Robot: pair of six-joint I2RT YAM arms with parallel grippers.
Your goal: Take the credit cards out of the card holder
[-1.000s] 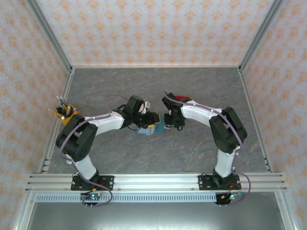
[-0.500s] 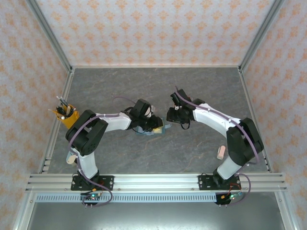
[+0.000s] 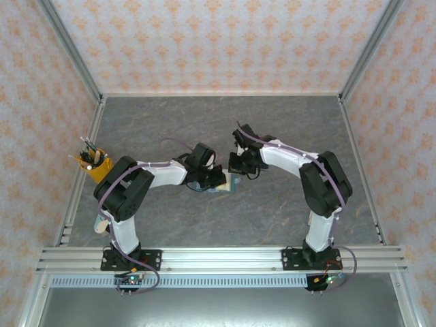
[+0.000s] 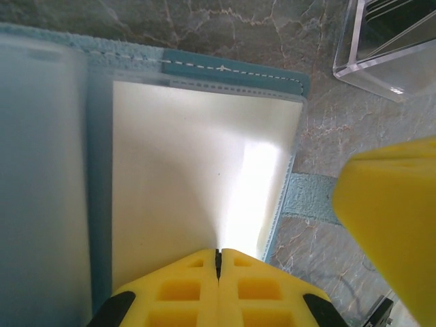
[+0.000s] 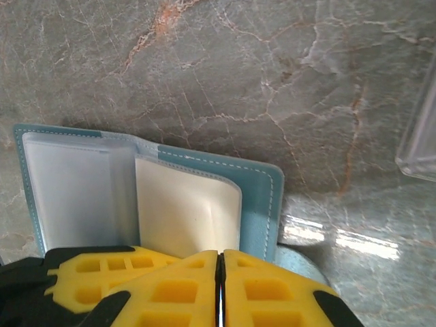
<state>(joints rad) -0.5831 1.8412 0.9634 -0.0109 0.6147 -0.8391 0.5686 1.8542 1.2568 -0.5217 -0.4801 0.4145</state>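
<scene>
The teal card holder [image 3: 225, 185] lies open on the grey table between both arms. In the left wrist view its stitched teal edge [image 4: 231, 70] frames a cream card leaf [image 4: 197, 170] under clear plastic. My left gripper [image 4: 218, 253] is shut on that leaf's near edge, and a crease runs up from the tips. The holder [image 5: 262, 197] and cream leaf [image 5: 184, 204] also lie below my right gripper [image 5: 220, 257]. Its jaws are together at the leaf's near right corner; whether they pinch anything I cannot tell. From above, the left gripper [image 3: 216, 180] and right gripper [image 3: 235, 167] nearly touch.
A clear plastic box [image 4: 388, 41] stands just beyond the holder's right side, and its edge [image 5: 422, 136] shows at the right of the right wrist view. An orange cup of pens [image 3: 93, 163] sits at the table's left edge. Metal rails border the table.
Both grippers have closed. The right gripper moved left and slightly up, over the holder's right edge, its elbow swinging back in. The left gripper stayed at the holder.
</scene>
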